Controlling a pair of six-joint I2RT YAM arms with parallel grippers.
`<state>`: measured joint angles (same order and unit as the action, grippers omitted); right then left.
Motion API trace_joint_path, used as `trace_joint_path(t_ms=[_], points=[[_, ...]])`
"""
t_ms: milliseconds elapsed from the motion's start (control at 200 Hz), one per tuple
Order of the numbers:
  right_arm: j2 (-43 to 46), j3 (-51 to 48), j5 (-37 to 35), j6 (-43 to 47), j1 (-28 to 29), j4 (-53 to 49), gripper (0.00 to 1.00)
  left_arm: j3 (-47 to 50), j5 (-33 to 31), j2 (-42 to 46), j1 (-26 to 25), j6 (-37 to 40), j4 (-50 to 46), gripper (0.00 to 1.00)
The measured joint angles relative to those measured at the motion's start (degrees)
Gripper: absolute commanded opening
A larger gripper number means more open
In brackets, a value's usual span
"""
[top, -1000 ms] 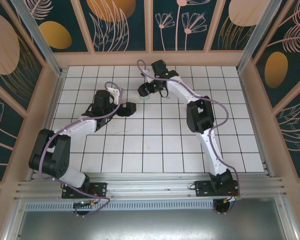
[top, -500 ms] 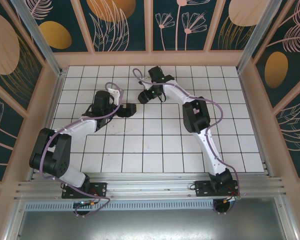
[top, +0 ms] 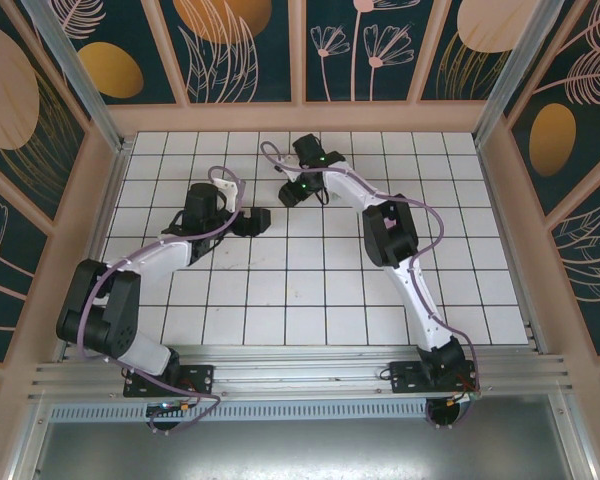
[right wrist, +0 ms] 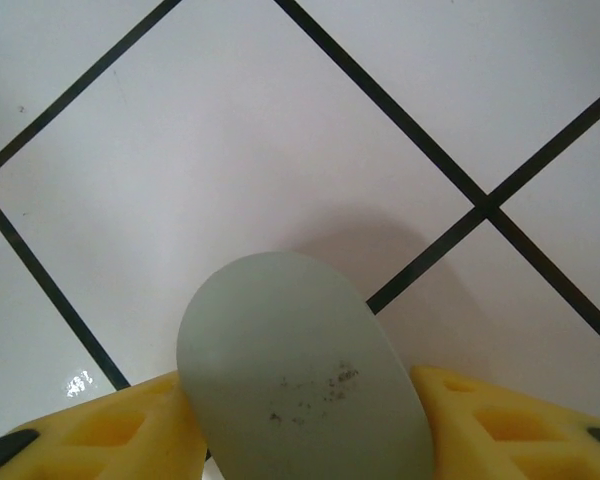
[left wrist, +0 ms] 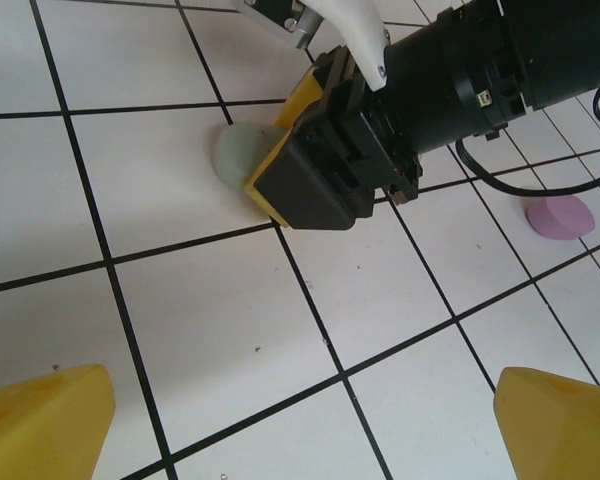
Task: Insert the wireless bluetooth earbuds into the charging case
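Note:
A closed, pebble-shaped mint charging case [right wrist: 300,380] sits between the yellow fingers [right wrist: 130,430] of my right gripper [right wrist: 300,440], which press on both its sides. From the left wrist view the same mint case [left wrist: 232,155] peeks out on the tile beside the right gripper [left wrist: 270,140]. My left gripper [left wrist: 300,430] hangs open over bare tiles a short way off, with nothing between its fingertips [left wrist: 45,420]. From above, the right gripper [top: 291,191] and left gripper [top: 256,220] are close together at the far middle. I cannot make out the tiny earbuds.
A pink pebble-shaped case [left wrist: 560,215] lies on the tiles to the right of the right arm's black wrist [left wrist: 480,70]. The white tiled floor [top: 310,290] is walled by wooden panels, with the rail and arm bases along the near edge.
The right arm has folded in, its wrist and elbow shifting left and slightly nearer, while its gripper stays at the mint case. The left arm has hardly moved.

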<state>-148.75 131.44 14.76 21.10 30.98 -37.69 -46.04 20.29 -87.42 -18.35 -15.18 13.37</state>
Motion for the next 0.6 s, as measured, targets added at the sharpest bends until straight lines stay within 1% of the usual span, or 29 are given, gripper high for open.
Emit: trace_joint_path(t_ms=[105,235,415,596], points=[[1.4,-2.6,-0.4,0.9,0.4,1.5,0.42,0.1,-0.2,1.4,0.0,0.0,0.0,0.98],[4.1,-7.1,-0.1,1.1,1.3,2.4,0.38,0.7,-0.1,3.7,0.0,0.4,-0.1,0.99],[9.4,-15.6,2.4,1.2,1.8,2.7,0.37,2.6,1.0,10.3,0.0,3.9,0.1,0.99],[15.7,-23.4,6.8,1.4,1.7,-0.2,0.37,4.6,5.5,17.4,0.0,9.7,1.1,0.97]])
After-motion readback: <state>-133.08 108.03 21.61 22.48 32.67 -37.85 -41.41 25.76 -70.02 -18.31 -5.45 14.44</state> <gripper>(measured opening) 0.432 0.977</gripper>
